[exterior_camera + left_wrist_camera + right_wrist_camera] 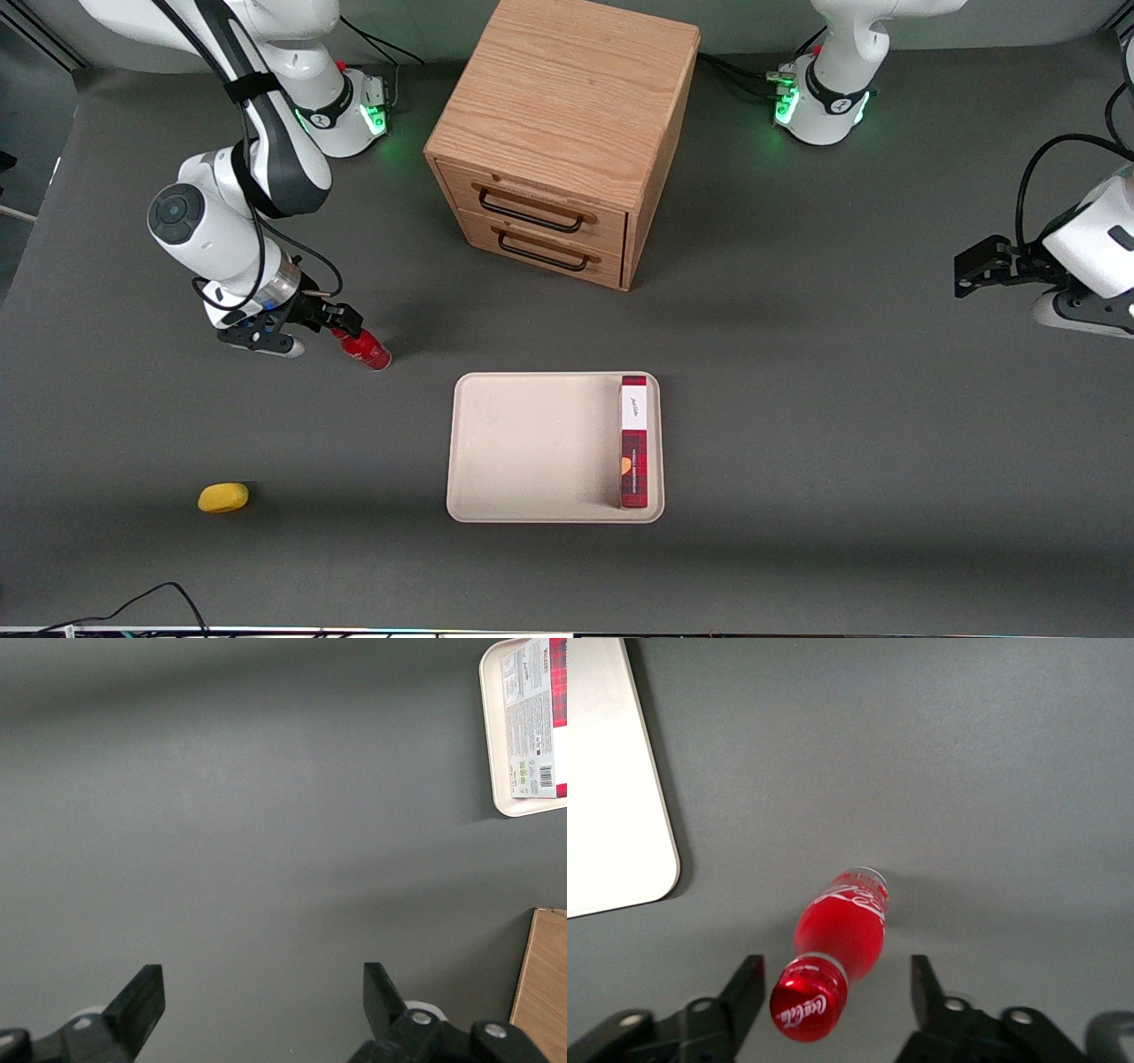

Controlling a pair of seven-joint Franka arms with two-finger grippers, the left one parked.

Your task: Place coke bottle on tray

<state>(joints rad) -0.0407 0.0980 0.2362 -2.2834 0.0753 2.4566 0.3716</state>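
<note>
I see my fingers (749, 988) spread wide, one on each side of the coke bottle (837, 948) and neither touching it. The red cap sits between the two tips, and the bottle stands upright with its silvery base down on the table (797, 354). From the front, the gripper (341, 321) hangs low at the working arm's end of the table, right at the bottle's neck, with the bottle (366, 348) standing upright beneath it. The bottle is on the bare table, apart from the tray and a little farther from the front camera than the tray's nearest corner. On the tray, a long red plaid box (634, 441) lies along the rim toward the parked arm. The wooden drawer cabinet (563, 133) stands farther from the front camera than the tray. A small yellow object (222, 497) lies nearer the front camera than the gripper.
</note>
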